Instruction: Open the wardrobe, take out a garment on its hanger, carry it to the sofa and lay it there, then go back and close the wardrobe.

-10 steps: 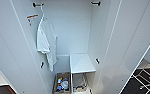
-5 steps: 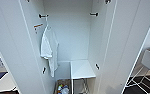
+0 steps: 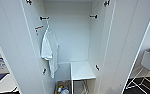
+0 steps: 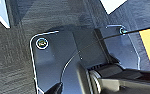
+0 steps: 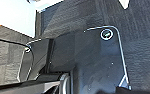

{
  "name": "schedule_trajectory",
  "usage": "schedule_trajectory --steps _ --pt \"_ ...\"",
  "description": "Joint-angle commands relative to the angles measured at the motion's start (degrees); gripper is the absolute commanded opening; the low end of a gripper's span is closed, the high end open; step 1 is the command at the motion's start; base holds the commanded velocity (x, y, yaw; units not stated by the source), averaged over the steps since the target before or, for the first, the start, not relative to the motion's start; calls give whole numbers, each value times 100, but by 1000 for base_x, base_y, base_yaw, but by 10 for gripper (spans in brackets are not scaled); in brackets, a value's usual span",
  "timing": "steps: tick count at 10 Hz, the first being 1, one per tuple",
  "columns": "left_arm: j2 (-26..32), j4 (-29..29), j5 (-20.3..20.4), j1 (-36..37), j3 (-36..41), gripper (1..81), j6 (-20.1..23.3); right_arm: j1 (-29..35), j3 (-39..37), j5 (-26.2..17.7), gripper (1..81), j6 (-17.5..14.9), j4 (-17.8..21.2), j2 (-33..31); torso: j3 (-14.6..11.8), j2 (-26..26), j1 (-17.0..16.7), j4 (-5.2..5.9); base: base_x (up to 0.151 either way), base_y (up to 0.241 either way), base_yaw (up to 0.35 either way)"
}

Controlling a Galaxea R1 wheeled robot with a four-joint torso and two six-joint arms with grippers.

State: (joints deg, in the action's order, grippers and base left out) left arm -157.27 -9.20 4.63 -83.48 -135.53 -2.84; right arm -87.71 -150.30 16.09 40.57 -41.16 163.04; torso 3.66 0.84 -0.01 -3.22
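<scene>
Wardrobe (image 3: 73, 37) doors stood swung wide, filling the head frame, so the interior was laid bare. At centre left a white T-shirt (image 3: 49, 51) hung from a black wall hook (image 3: 44, 18), high enough to drape free; a low white shelf (image 3: 81, 70) sat at lower centre beside a box of small items (image 3: 62, 88). No black garment appeared among what hung inside. Both wrist views added what the head view lacked, dark carpet (image 4: 13, 60) beneath the lowered arms, but whether either gripper was spread or closed could not be told.
</scene>
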Motion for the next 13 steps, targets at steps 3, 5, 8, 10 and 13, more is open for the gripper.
schedule_trajectory --steps 3,5,8,10,13 --pt "2231 411 923 116 959 811 -776 1083 520 96 811 460 99 -1463 0 -2 1 0 0 0 0" --pt "2758 402 1537 143 871 811 -1303 1541 424 96 811 540 99 -1753 0 -2 1 2 0 0 0" --pt "3456 349 1655 406 756 811 -2282 2279 309 -10 811 680 117 -2036 0 -2 1 2 0 0 0" --pt "3694 332 1602 757 510 811 -2757 2753 -51 -27 811 1058 117 -2150 0 -2 1 2 0 0 0" --pt "4045 261 1585 1512 712 811 -3311 3369 -746 -45 811 1691 117 -2211 2 -2 1 2 0 0 0"
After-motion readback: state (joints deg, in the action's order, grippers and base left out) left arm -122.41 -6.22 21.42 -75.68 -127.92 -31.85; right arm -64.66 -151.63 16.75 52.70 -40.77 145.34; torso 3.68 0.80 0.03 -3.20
